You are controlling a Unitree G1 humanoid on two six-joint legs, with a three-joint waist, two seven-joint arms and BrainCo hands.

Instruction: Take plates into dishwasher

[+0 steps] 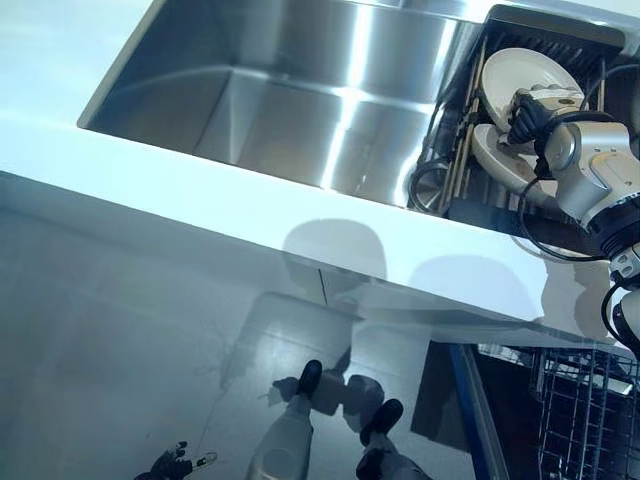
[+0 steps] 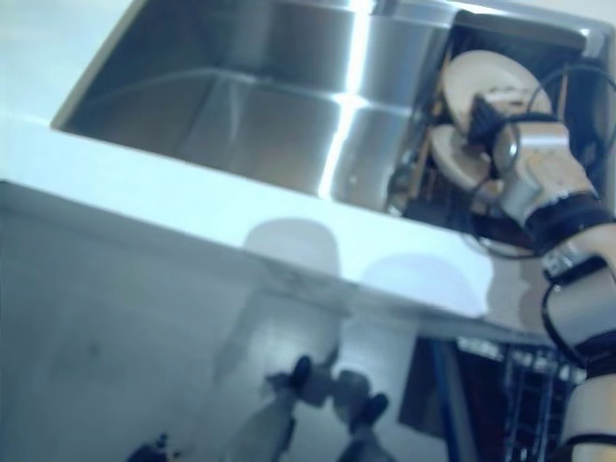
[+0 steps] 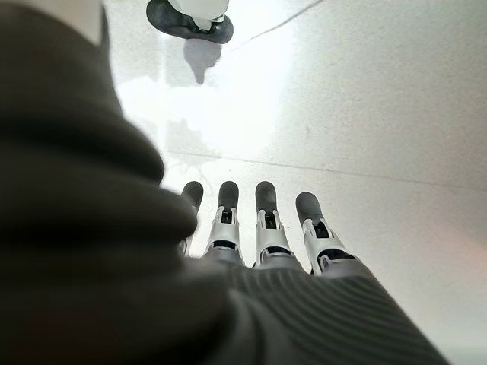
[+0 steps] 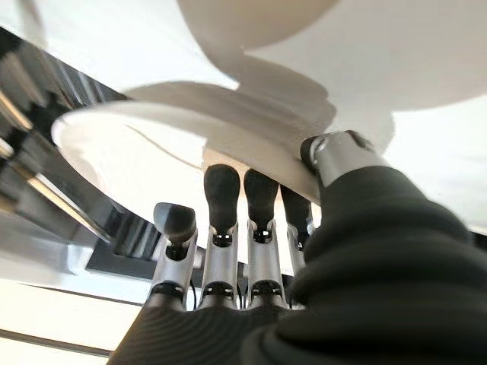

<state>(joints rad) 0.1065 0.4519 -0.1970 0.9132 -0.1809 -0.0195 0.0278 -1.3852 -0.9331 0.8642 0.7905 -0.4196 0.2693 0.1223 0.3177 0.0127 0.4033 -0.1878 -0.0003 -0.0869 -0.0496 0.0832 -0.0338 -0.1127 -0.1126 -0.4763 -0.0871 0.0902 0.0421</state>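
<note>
While the left hand (image 3: 259, 236) hangs low by the floor with its fingers straight and nothing in it, the right hand (image 1: 535, 112) is up at the drying rack (image 1: 470, 110), which sits at the right end of the steel sink (image 1: 280, 110). 2 white plates stand on edge in that rack, one behind the other: the far plate (image 1: 520, 75) towards the back edge of the counter (image 1: 200, 190), the near plate (image 1: 495, 155) towards its front edge. Both lean a little, with their faces turned towards the counter's front edge.

The right hand sits between them, right at the rim of the near plate. From the wrist view its fingers (image 4: 222, 198) reach straight up under that rim and the thumb (image 4: 335, 152) lies on the other face, so it reads as a loose pinch forming, not yet a firm grip. I judge the lift has to go straight up out of the slots. The dishwasher basket (image 1: 590, 420) waits below the counter's front right corner, on the same side as this arm.
</note>
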